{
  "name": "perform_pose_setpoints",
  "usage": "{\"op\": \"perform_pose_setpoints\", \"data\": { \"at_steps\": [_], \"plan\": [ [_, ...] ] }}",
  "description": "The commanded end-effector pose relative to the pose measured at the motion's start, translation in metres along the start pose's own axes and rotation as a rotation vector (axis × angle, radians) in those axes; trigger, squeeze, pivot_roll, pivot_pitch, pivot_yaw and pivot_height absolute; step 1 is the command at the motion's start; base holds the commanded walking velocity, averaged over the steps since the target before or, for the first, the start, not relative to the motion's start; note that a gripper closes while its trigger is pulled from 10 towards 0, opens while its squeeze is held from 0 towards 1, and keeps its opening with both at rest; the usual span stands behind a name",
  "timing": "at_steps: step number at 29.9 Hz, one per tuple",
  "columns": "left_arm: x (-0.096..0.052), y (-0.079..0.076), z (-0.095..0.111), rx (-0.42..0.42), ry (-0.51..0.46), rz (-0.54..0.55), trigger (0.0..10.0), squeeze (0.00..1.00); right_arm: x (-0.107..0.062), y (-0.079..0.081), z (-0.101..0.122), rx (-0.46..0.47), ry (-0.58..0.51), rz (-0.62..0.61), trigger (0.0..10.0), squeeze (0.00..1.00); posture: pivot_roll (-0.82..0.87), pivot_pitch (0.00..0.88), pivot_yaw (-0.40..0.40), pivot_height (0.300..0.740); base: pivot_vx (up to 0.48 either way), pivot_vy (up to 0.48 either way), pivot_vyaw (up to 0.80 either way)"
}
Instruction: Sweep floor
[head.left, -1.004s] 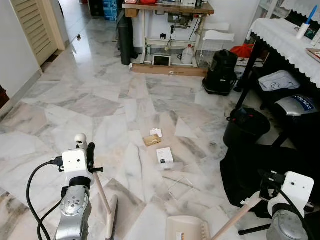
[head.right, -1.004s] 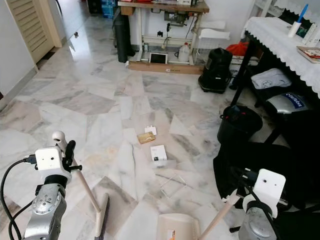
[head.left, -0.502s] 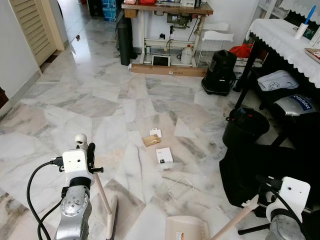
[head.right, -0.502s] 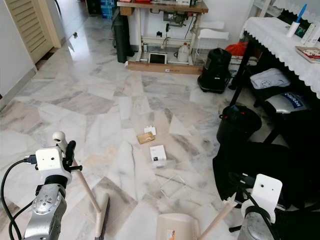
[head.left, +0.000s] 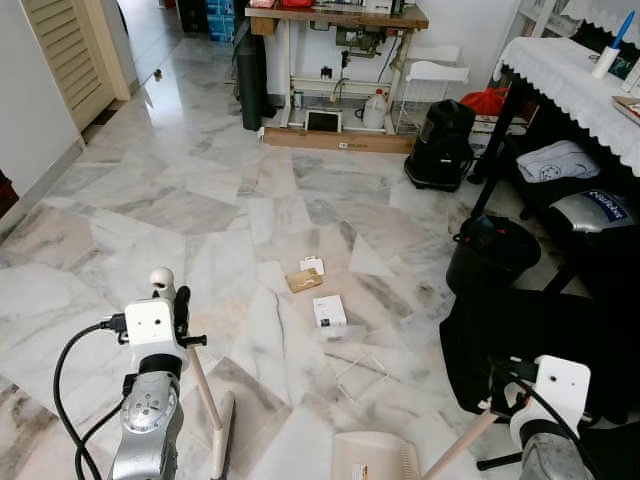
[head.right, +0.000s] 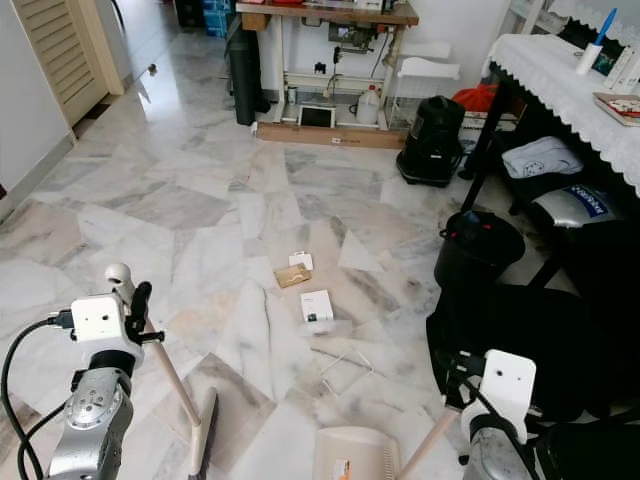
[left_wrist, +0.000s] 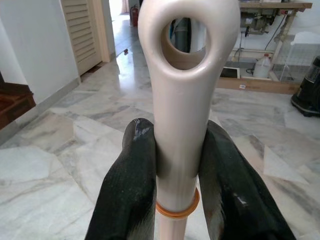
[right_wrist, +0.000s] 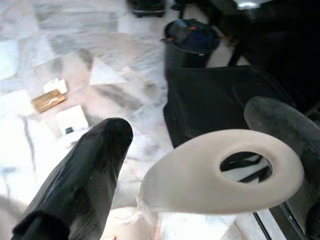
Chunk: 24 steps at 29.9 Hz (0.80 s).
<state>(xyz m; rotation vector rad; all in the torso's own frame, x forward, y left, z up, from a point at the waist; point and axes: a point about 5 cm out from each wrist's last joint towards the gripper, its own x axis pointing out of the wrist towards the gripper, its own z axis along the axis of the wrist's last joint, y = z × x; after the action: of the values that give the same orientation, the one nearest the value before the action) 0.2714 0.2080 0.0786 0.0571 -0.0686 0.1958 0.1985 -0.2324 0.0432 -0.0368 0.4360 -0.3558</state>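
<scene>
My left gripper (left_wrist: 177, 145) is shut on the beige broom handle (head.left: 195, 375), just below its loop end. The broom head (head.left: 222, 440) rests on the marble floor at my lower left. My right gripper (right_wrist: 200, 125) is open, with the looped end of the dustpan handle (head.left: 455, 455) between its fingers (right_wrist: 80, 185). The beige dustpan (head.left: 375, 458) lies on the floor at the bottom centre. Ahead of it lies litter: a clear wrapper (head.left: 360, 365), a white box (head.left: 328, 311), a brown packet (head.left: 304, 281) and a small white card (head.left: 312, 265).
A black bag (head.left: 520, 340) and a black bin (head.left: 490, 255) stand to the right of the litter. Farther right is a table with a white lace cloth (head.left: 570, 70). A black vacuum (head.left: 440, 145) and a sewing table (head.left: 335, 20) stand at the back.
My right wrist has shifted a little to the left toward the dustpan handle. The left arm, the broom and the litter have stayed put.
</scene>
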Motion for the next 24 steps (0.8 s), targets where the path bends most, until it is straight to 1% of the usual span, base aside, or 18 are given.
{"op": "perform_pose_setpoints", "data": {
  "at_steps": [1,6,7,9,10,13,17,19,21,24],
  "plan": [
    [0.003,-0.002,0.004,0.005,-0.025,-0.017,10.0,0.00,-0.003,0.002,0.000,-0.033,-0.007,0.035,10.0,0.00,-0.08,0.000,-0.045,0.740,0.000,0.000,0.00],
    [0.003,-0.002,0.004,0.006,-0.022,-0.016,10.0,0.00,-0.007,0.000,-0.007,-0.106,0.025,0.055,10.0,0.00,-0.07,0.000,-0.047,0.740,0.000,0.000,0.00],
    [0.002,-0.002,0.004,0.006,-0.022,-0.017,10.0,0.00,-0.008,-0.003,-0.008,-0.138,0.019,0.053,10.0,0.00,-0.07,0.000,-0.047,0.740,0.000,0.000,0.00],
    [0.002,-0.002,0.004,0.006,-0.023,-0.017,10.0,0.00,-0.008,-0.003,-0.008,-0.145,0.015,0.053,10.0,0.00,-0.07,0.000,-0.047,0.740,0.000,0.000,0.00],
    [0.002,-0.002,0.004,0.005,-0.023,-0.015,10.0,0.00,-0.010,-0.007,-0.006,-0.167,-0.002,0.053,10.0,0.00,-0.07,0.000,-0.047,0.740,0.000,0.000,0.00],
    [0.003,-0.002,0.003,0.005,-0.022,-0.017,10.0,0.00,-0.011,-0.010,-0.002,-0.155,-0.032,0.056,10.0,0.00,-0.08,0.000,-0.047,0.740,0.000,0.000,0.00],
    [0.003,-0.004,0.003,0.003,-0.021,-0.020,10.0,0.00,-0.012,-0.014,0.004,-0.166,-0.087,0.052,10.0,0.00,-0.08,0.000,-0.047,0.740,0.000,0.000,0.00],
    [0.003,-0.004,0.003,0.002,-0.020,-0.021,10.0,0.00,-0.012,-0.017,0.006,-0.144,-0.108,0.013,10.0,0.00,-0.08,0.000,-0.047,0.740,0.000,0.000,0.00],
    [0.003,-0.004,0.002,0.003,-0.020,-0.020,10.0,0.00,-0.013,-0.020,0.005,-0.144,-0.114,-0.018,10.0,0.00,-0.08,0.000,-0.047,0.740,0.000,0.000,0.00],
    [0.002,-0.003,0.002,0.003,-0.019,-0.021,10.0,0.00,-0.014,-0.022,0.004,-0.105,-0.119,-0.057,10.0,0.00,-0.08,0.000,-0.047,0.740,0.000,0.000,0.00]
  ]
}}
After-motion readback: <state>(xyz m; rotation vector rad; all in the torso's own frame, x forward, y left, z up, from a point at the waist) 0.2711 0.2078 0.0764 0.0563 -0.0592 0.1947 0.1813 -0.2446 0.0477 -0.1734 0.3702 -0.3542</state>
